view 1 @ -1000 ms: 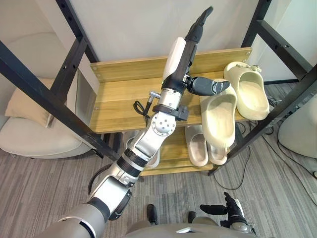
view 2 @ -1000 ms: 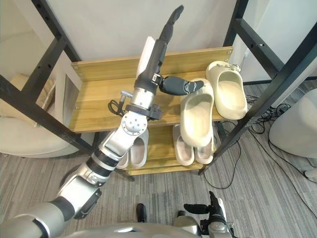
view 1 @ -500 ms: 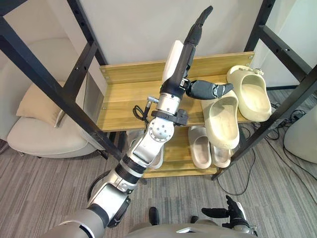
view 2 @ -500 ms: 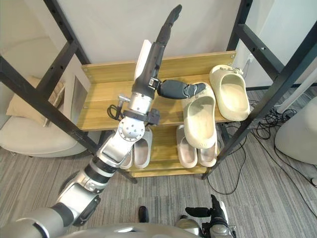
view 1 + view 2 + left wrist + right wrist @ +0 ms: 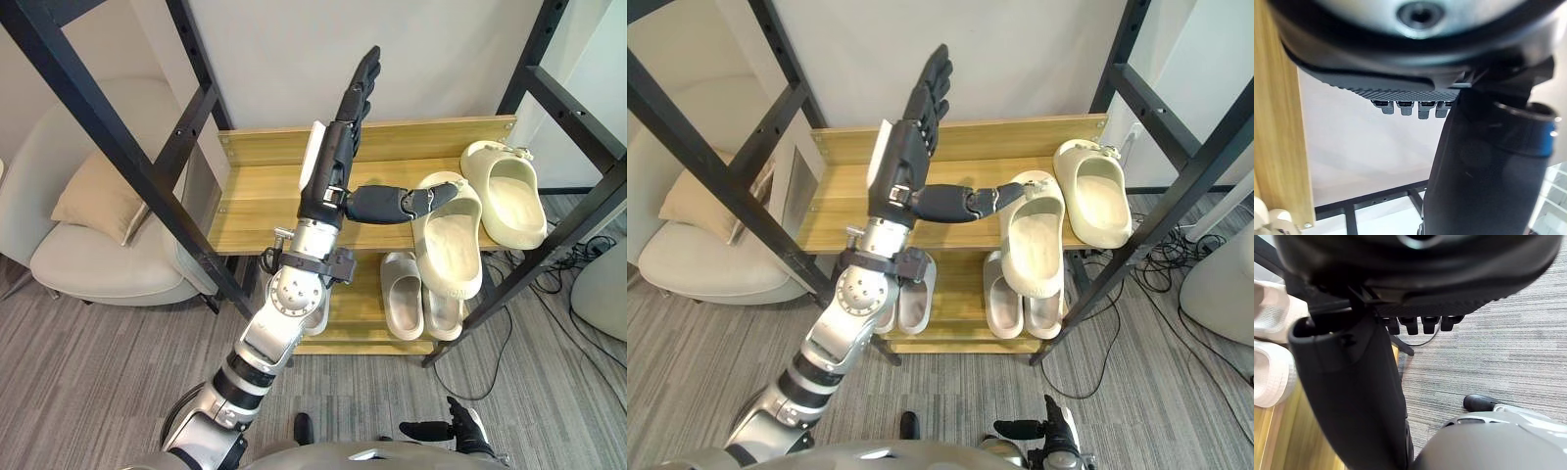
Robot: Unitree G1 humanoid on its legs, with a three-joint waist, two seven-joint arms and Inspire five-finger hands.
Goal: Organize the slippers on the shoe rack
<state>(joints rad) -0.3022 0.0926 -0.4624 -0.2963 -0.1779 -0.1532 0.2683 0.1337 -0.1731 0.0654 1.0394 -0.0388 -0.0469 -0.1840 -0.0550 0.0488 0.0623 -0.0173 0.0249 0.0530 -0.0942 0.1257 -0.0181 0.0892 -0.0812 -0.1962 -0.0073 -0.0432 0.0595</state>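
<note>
A cream slipper lies on the rack's upper wooden shelf, its heel end hanging over the front edge. A second cream slipper lies further right on the same shelf. My left hand is raised in front of the shelf, open, with straight fingers pointing up. Its thumb stretches sideways and its tip is in the air above the first slipper's toe end. White slippers sit on the lower shelf; another pair is partly hidden behind my arm. My right hand hangs low, open.
Black metal posts of the rack cross the foreground on the left and right. A beige armchair with a cushion stands left of the rack. Cables lie on the carpet at the right.
The whole picture has shifted with the camera. My left hand has turned its palm slightly more towards me, the thumb still above the cream slipper's toe end. The slippers keep their places.
</note>
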